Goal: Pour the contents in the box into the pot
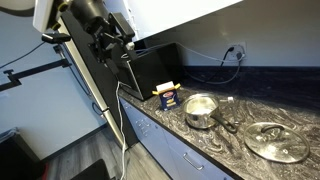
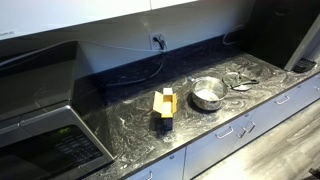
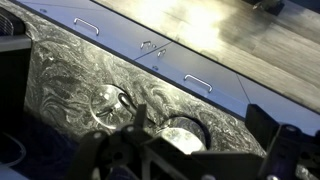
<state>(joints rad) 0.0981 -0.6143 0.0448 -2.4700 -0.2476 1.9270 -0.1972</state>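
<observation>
The box [image 1: 168, 96] is a small blue carton with yellow top flaps, standing upright on the dark marbled counter [image 1: 240, 155] in both exterior views [image 2: 164, 106]. Its contents are hidden inside. Just beside it sits the shiny steel pot [image 1: 200, 110] [image 2: 207, 95], whose long handle points away from the box. My gripper [image 1: 116, 44] hangs open and empty, high above the counter's end and well clear of the box. In the wrist view the gripper [image 3: 200, 150] frames the pot [image 3: 185, 135] far below. The box is out of the wrist view.
A round glass lid [image 1: 276, 141] lies on the counter beyond the pot [image 3: 105, 100]. A large black appliance [image 1: 152, 68] stands behind the box, with a cable running to a wall socket [image 1: 236, 50]. Drawer fronts with handles [image 3: 197, 80] line the counter's edge.
</observation>
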